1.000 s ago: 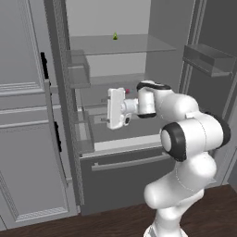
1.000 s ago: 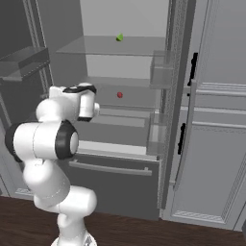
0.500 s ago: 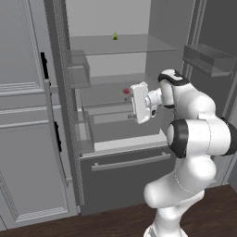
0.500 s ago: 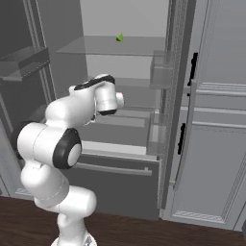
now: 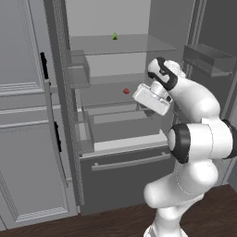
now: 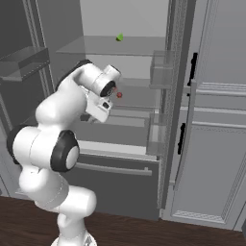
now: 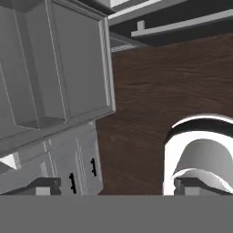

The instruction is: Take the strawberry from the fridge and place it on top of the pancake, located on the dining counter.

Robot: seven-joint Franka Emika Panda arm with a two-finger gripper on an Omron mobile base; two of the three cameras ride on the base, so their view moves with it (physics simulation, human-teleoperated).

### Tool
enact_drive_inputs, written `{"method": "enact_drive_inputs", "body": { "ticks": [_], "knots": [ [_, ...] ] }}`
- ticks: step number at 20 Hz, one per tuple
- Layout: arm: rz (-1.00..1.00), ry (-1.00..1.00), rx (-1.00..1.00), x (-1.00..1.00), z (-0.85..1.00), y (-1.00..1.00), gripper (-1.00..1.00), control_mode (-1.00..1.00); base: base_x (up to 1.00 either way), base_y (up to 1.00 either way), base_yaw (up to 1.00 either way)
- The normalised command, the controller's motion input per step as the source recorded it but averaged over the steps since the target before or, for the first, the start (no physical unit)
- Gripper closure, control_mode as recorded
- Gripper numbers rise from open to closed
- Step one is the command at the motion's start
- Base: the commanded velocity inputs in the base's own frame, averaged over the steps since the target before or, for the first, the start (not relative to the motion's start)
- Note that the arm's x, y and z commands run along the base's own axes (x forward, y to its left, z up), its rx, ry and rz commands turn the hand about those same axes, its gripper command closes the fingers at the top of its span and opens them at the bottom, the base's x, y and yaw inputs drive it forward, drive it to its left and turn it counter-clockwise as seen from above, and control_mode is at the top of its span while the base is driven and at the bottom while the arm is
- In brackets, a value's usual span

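**A:** Red, tiny and roundish: your strawberry [image 5: 126, 91] sits on a glass shelf inside the open fridge [image 5: 115, 139], below the shelf with the small green cone [image 5: 115, 36]. Your gripper [image 5: 147, 102] hangs just in front of that shelf, to the berry's right in the left base view.

**B:** And the jaws?

**A:** The fingertips [image 7: 43, 185] stand wide apart, with nothing between them.

**B:** How should you take it?

**A:** You'd probably find it light and soft, easily bruised, and likely to roll on glass. Close gently across its widest part, both sides at once.
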Motion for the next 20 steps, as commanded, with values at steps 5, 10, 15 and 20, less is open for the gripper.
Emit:
{"method": "enact_drive_inputs", "body": {
  "ticks": [5, 10, 15, 20],
  "knots": [
    [-0.16, 0.00, -0.78, -0.45, -0.12, -0.34, -1.00, -1.00, 0.00, 0.00, 0.00],
    [-0.16, -0.38, -0.09, -0.74, 0.55, -0.16, -1.00, -1.00, 0.00, 0.00, 0.00],
    [-0.02, -0.59, 0.02, -1.00, 0.44, -0.04, -1.00, -1.00, 0.00, 0.00, 0.00],
    [0.16, -0.62, -0.23, -0.97, 0.03, 0.01, -1.00, -1.00, 0.00, 0.00, 0.00]
  ]
}}
